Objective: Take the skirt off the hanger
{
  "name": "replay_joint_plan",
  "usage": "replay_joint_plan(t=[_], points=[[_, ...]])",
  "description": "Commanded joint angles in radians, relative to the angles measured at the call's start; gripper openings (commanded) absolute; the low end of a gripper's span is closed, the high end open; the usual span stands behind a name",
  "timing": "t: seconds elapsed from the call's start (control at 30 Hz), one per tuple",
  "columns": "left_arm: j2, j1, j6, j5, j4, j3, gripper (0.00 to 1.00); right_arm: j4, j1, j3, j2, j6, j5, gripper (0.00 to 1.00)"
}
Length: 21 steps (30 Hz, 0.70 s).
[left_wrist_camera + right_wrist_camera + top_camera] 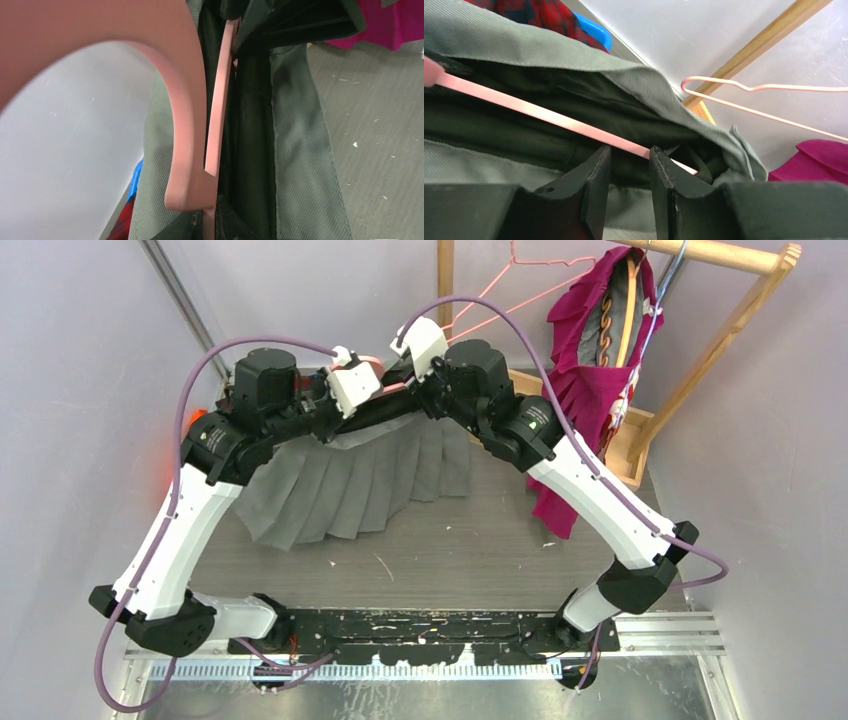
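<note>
The grey pleated skirt (340, 485) hangs from a pink plastic hanger (373, 362), held up over the table's back. My left gripper (380, 388) sits at the hanger under its white wrist camera. Its fingertips show at the bottom edge of the left wrist view, closed on the hanger's stem. In the left wrist view the hanger's hook (185, 100) fills the frame and its stem runs off the bottom edge, beside the skirt's waistband (300, 150). My right gripper (629, 160) is open. The hanger's pink bar (549, 117) crosses just beyond its fingertips, inside the folded skirt waistband (549, 55). Nothing sits between its fingers (596, 185).
A wooden clothes rack (720, 255) stands at the back right, with a magenta garment (590, 360) and a thin pink wire hanger (520, 285) on it. Red plaid cloth and something blue (594, 27) lie behind the skirt. Grey walls close both sides.
</note>
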<state>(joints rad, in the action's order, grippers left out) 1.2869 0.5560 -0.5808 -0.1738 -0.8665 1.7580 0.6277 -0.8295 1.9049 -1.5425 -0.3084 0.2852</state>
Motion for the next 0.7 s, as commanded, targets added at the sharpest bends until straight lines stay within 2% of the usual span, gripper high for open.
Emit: replay_joint_plan(t=[0.0,0.3,0.5,0.67], points=[[-0.029,-0.002,0.006,-0.118,0.005,0.063,0.0,-0.014,-0.019,0.049,0.048,-0.02,-0.04,0.4],[0.033,-0.002,0.026,-0.269,-0.03,0.092,0.0,0.018,-0.059,0.029,0.089,-0.011,-0.075,0.4],[0.06,-0.002,0.007,-0.335,-0.075,0.11,0.0,0.048,-0.073,0.013,0.124,-0.014,-0.133,0.47],[0.06,-0.002,0.001,-0.443,-0.098,0.128,0.0,0.075,-0.074,-0.033,0.151,-0.029,-0.16,0.5]])
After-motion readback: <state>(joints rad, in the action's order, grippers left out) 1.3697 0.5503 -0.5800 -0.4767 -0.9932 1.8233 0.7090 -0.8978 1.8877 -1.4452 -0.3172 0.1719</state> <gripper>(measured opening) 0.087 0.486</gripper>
